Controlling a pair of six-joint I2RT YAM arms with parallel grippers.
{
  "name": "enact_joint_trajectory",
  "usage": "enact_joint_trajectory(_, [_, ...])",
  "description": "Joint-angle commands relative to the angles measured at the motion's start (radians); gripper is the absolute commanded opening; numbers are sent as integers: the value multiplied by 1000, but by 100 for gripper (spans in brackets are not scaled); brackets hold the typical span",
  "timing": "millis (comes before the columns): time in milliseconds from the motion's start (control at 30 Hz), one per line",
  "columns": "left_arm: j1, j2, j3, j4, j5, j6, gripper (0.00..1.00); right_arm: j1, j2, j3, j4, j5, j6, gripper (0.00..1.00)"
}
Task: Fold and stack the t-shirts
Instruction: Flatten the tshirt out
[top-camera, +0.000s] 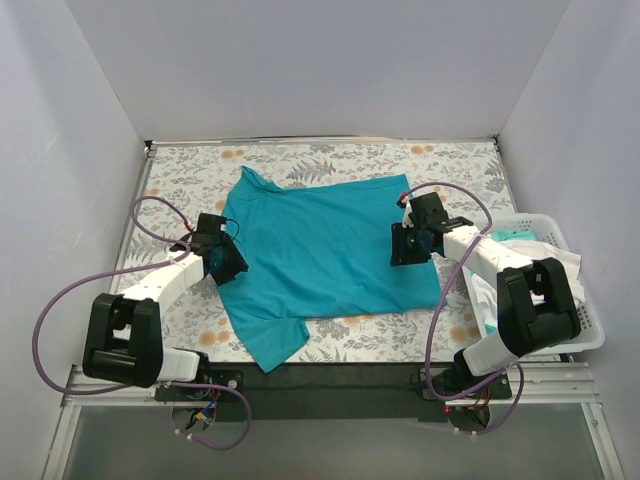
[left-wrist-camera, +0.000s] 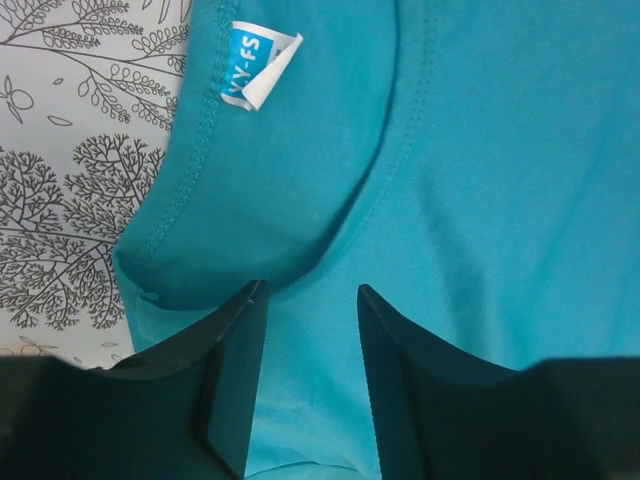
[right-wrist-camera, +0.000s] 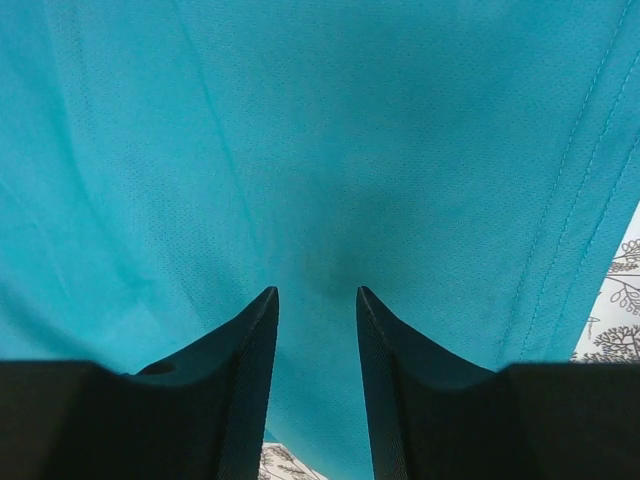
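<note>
Teal t-shirt (top-camera: 330, 245) spread flat on the floral counter (top-camera: 330, 160), long axis running side to side, collar end right under the left gripper (left-wrist-camera: 312, 290), hem end under the right gripper (right-wrist-camera: 317, 292), both jaws apart over cloth, nothing pinched.

A tabletop (top-camera: 330, 160) covered in a grey leaf-and-fern print with small orange blooms fills the middle of the top view, and the same print shows at the left edge of the left wrist view. A white plastic basket (top-camera: 596, 322) sits at the right edge of the tabletop, at the lower right of the frame. Plain pale walls (top-camera: 320, 70) close in the far side and both flanks. A black strip (top-camera: 330, 380) runs along the tabletop's near edge
</note>
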Motion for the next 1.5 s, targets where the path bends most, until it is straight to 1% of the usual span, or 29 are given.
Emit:
enact_joint_trajectory(0, [-2, 45, -1, 44, -7, -33, 38, -11, 5, -5, 75, 4, 42, 37])
enact_joint_trajectory(67, [-2, 95, 0, 49, -29, -33, 33, -24, 23, -5, 86, 16, 46, 35])
enact_joint_trajectory(133, [0, 129, 0, 55, -99, -32, 29, -40, 60, 1, 95, 24, 57, 35])
enact_joint_trajectory(167, [7, 173, 11, 60, -122, -27, 26, -45, 73, 3, 97, 34, 62, 34])
enact_joint_trajectory(233, [26, 226, 37, 63, -151, -10, 23, -63, 112, 15, 101, 45, 74, 34])
enact_joint_trajectory(333, [52, 334, 118, 67, -168, 11, 22, -79, 169, 55, 104, 50, 88, 34])
enact_joint_trajectory(367, [59, 361, 170, 74, -170, 19, 22, -79, 194, 90, 106, 53, 89, 34])
enact_joint_trajectory(400, [66, 409, 195, 77, -171, 25, 22, -79, 206, 109, 107, 54, 89, 35])
enact_joint_trajectory(467, [79, 456, 253, 93, -161, 49, 22, -79, 249, 179, 109, 59, 89, 35])
enact_joint_trajectory(500, [79, 488, 306, 95, -158, 57, 24, -79, 261, 207, 107, 59, 88, 35])
enact_joint_trajectory(567, [79, 502, 353, 87, -144, 83, 29, -80, 280, 250, 104, 53, 82, 36])
enact_joint_trajectory(600, [81, 496, 385, 75, -141, 88, 32, -80, 275, 285, 97, 42, 80, 37])
enact_joint_trajectory(633, [79, 464, 390, 49, -133, 91, 41, -76, 268, 294, 88, 24, 80, 38])
enact_joint_trajectory(667, [79, 439, 388, 34, -132, 95, 45, -73, 234, 293, 66, 24, 80, 38])
enact_joint_trajectory(700, [79, 403, 376, 20, -127, 95, 50, -68, 212, 269, 57, 27, 80, 39])
enact_joint_trajectory(733, [76, 325, 340, -6, -122, 95, 57, -65, 189, 241, 46, 27, 80, 40])
enact_joint_trajectory(800, [72, 231, 281, -38, -107, 83, 61, -67, 113, 186, 20, 30, 85, 41])
enact_joint_trajectory(833, [69, 191, 220, -72, -105, 76, 61, -65, 85, 126, 12, 28, 85, 41])
enact_joint_trajectory(867, [64, 110, 194, -90, -102, 66, 61, -65, 59, 102, 5, 27, 89, 41])
enact_joint_trajectory(967, [47, 2, 111, -179, -90, 23, 60, -64, -45, 9, -26, 9, 100, 41])
enact_joint_trajectory(1067, [38, -49, 51, -232, -79, -42, 56, -64, -90, -44, -31, -19, 120, 41])
enact_joint_trajectory(1100, [35, -68, 40, -230, -48, -53, 55, -61, -95, -52, -32, -22, 123, 41])
enact_joint_trajectory(1233, [15, -37, 14, -249, -38, -81, 55, -61, -96, -70, -40, -16, 112, 41])
enact_joint_trajectory(1467, [6, 52, 6, -227, -30, -70, 55, -61, -78, -100, -41, 2, 102, 41])
